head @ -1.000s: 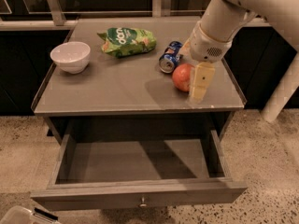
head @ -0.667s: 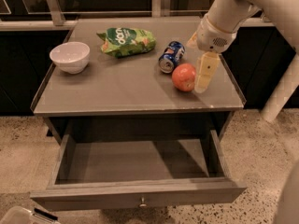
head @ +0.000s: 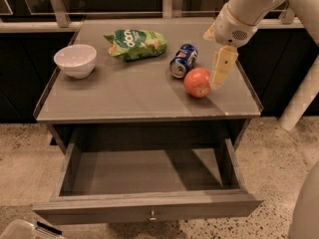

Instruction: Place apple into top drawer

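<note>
The apple (head: 197,82) is round and red-orange and rests on the grey tabletop, right of centre, next to the blue soda can (head: 183,60). My gripper (head: 219,73) hangs from the white arm just right of the apple, its tip close beside the fruit and its body higher up. The top drawer (head: 149,205) is pulled open below the tabletop. Its grey inside is empty, and a small metal knob (head: 152,215) sits on the front panel.
A white bowl (head: 75,59) stands at the table's left and a green snack bag (head: 135,44) lies at the back centre. The tabletop (head: 124,93) has raised side edges. A white object (head: 20,230) lies on the speckled floor at the bottom left.
My gripper has moved up and to the right, from over the apple's right side to beside it. The apple has stayed in place on the table.
</note>
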Available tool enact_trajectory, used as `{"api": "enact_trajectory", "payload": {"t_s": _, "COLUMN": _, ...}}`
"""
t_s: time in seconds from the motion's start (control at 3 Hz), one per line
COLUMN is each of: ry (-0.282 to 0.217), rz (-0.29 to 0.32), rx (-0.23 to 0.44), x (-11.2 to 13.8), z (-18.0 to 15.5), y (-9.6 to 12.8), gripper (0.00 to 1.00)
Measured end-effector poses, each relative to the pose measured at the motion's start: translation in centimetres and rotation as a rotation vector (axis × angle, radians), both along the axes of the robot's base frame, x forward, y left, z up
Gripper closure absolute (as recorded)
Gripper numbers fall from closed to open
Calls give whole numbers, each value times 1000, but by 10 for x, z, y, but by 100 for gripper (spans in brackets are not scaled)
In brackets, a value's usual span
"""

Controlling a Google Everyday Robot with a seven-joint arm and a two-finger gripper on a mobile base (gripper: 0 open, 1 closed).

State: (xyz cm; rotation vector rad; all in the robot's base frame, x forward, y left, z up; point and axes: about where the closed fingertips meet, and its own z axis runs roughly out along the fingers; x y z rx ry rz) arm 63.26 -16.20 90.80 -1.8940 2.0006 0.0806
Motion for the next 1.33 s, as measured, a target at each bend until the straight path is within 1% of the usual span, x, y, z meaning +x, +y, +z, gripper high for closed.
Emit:
{"api": "enact_trajectory", "payload": {"t_s": 0.33, "ry": 32, "rz": 64, "rx": -11, "x": -12, "z": -17, "y": 23, "gripper": 0}}
{"api": "enact_trajectory", "payload": {"t_s": 0.67, "ry": 102, "rz": 163, "rx": -37, "x": -45, "z": -45, "y": 58, "gripper": 0}}
{"api": "enact_trajectory", "payload": {"t_s": 1.0, "ry": 104, "rz": 134, "rx": -20, "x": -43, "z": -47, "y": 48, "gripper": 0}}
{"api": "enact_trajectory", "payload": {"t_s": 1.33, "ry": 104, "rz": 134, "rx": -20, "x": -43, "z": -47, "y": 48, "gripper": 0}}
